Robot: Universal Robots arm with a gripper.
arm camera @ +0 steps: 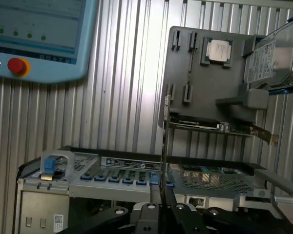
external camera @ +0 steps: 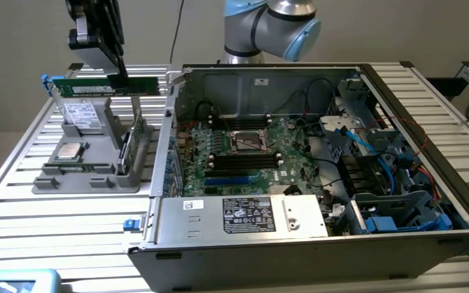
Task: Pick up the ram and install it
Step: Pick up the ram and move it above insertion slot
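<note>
one long, narrow green circuit-board stick with a pale label, the ram (external camera: 83,90), is pinched in the black gripper (external camera: 119,77) and hangs clear in the air, lying level along its length. it sits above the grey plastic holder tray (external camera: 96,177), off to the exterior view's left of the open grey metal computer case (external camera: 259,85), near the case's rim and not inside it. the gripper's fingers are pressed together on the stick's upper edge, toward the end nearer the case.

from the wrist view the ram (arm camera: 164,136) appears edge-on as a thin line rising from between the gripper (arm camera: 162,210) fingers, which close on it from both sides.

on the holder tray (arm camera: 195,97) lie a small square silver processor chip (external camera: 70,151) (arm camera: 219,50) and a silver hard drive with a white label (external camera: 80,113) (arm camera: 271,56), the drive propped up at a slant. the large green motherboard (external camera: 243,155) lies flat on the floor of the case, with cables and blue connectors toward the exterior view's right. tray and case both stand on a slatted aluminium table (external camera: 55,213). a pale blue control pendant with a red round button (arm camera: 18,66) rests on the slats (arm camera: 122,97) at the exterior view's lower left.
</note>
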